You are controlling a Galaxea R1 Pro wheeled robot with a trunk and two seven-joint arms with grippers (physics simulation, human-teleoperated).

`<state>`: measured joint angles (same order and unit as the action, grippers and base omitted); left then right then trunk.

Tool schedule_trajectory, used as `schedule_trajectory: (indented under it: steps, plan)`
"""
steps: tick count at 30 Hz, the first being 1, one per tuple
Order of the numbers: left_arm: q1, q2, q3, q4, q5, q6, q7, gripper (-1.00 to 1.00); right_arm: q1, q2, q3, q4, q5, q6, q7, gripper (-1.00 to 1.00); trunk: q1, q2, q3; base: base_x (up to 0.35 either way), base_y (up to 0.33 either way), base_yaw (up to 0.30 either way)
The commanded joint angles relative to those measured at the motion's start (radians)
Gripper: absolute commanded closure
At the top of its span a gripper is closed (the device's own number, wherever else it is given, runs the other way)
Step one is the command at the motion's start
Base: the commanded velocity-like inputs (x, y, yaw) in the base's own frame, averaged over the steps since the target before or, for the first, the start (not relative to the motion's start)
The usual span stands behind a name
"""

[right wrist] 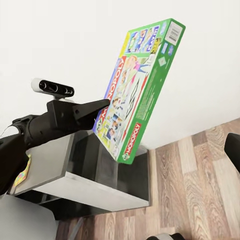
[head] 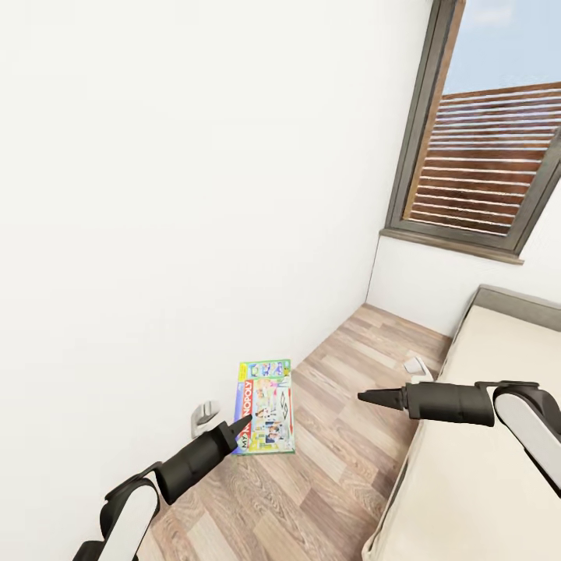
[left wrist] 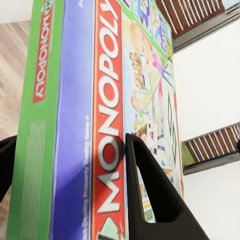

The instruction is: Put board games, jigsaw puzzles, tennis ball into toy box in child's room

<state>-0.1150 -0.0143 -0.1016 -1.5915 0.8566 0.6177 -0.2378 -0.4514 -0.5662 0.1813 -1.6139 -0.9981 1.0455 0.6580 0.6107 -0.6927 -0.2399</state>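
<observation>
between the fingers of my left gripper sits the green-edged board game, pinched at one edge and lifted off the wood-plank floor. my right gripper hangs free beside the bed; i cannot tell its finger spacing. white wall, window beyond.

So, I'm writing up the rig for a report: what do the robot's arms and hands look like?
Each arm has a glossy white rounded upper segment, then a matte black cylindrical forearm tapering to a slim, pointed black hand: left hand, right hand. The left arm carries a small white camera bar with dark lenses. No cables or markings are visible.
</observation>
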Motion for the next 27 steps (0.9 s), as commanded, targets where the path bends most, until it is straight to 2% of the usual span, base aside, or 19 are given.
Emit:
schedule_trajectory:
  steps: [1, 3, 10, 18, 27]
  plan:
    - [0.001, -0.001, 0.001, 0.001, -0.004, -0.001, 0.0, 1.0, -0.001, -0.001, 0.001, 0.0, 0.005, 0.002, 0.006, -1.0, 0.0, -0.001, -0.001, -0.033, -0.007, 0.031]
    - [0.004, -0.003, 0.001, 0.005, -0.023, -0.013, -0.004, 1.0, -0.001, 0.0, 0.001, 0.0, 0.004, 0.002, 0.006, -1.0, 0.0, -0.001, 0.001, -0.097, -0.027, 0.022]
    - [0.008, -0.005, 0.001, 0.01, -0.053, -0.026, -0.014, 1.0, -0.001, 0.0, -0.006, 0.0, 0.003, 0.002, 0.006, -1.0, 0.0, -0.001, 0.003, -0.201, -0.063, 0.011]
    - [0.009, -0.006, 0.0, 0.011, -0.062, -0.028, -0.017, 1.0, -0.001, 0.0, -0.014, 0.0, 0.004, 0.002, 0.006, -1.0, 0.0, -0.001, 0.004, -0.277, -0.088, 0.043]
    - [0.009, -0.009, -0.001, 0.01, -0.064, -0.03, -0.02, 1.0, -0.001, 0.0, -0.015, 0.001, 0.004, 0.002, 0.006, -1.0, 0.0, -0.001, 0.007, -0.109, -0.03, 0.218]
